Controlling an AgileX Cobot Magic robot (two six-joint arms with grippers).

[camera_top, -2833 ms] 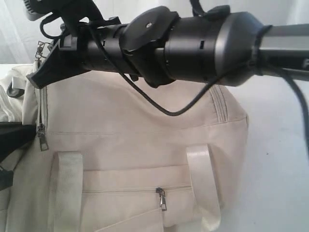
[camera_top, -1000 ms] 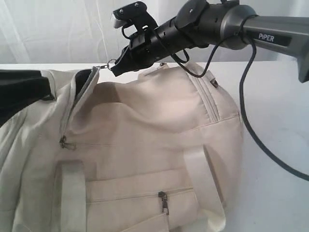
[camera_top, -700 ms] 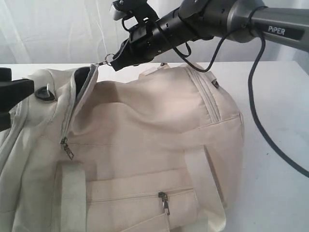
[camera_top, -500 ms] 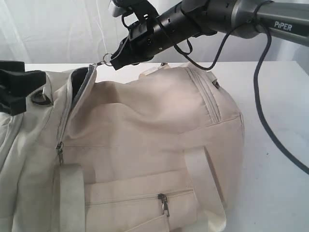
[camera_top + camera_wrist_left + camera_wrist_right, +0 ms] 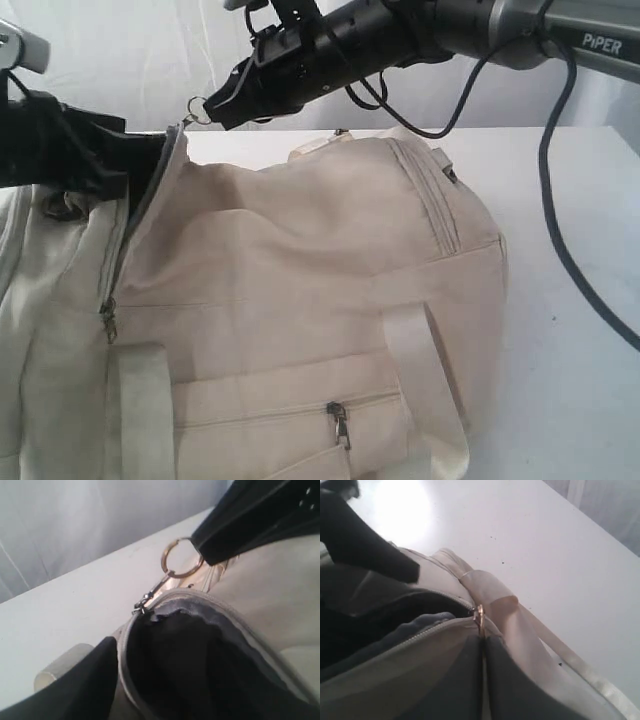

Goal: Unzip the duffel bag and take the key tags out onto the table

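Risk: zip ring (image 5: 197, 108) slips from your right fingers (image 5: 235, 100), clamped shut on it, mid-pull; left fingers part open.

Field note: I read this as a lab or test cell. Bare white tabletop (image 5: 580, 330), white curtain (image 5: 110, 60) as backdrop, cabled black arm (image 5: 500, 20) marked PiPER.

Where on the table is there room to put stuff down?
The table is bare right of the bag, and in a thin strip behind it. The left side is crowded: the bag fills it.
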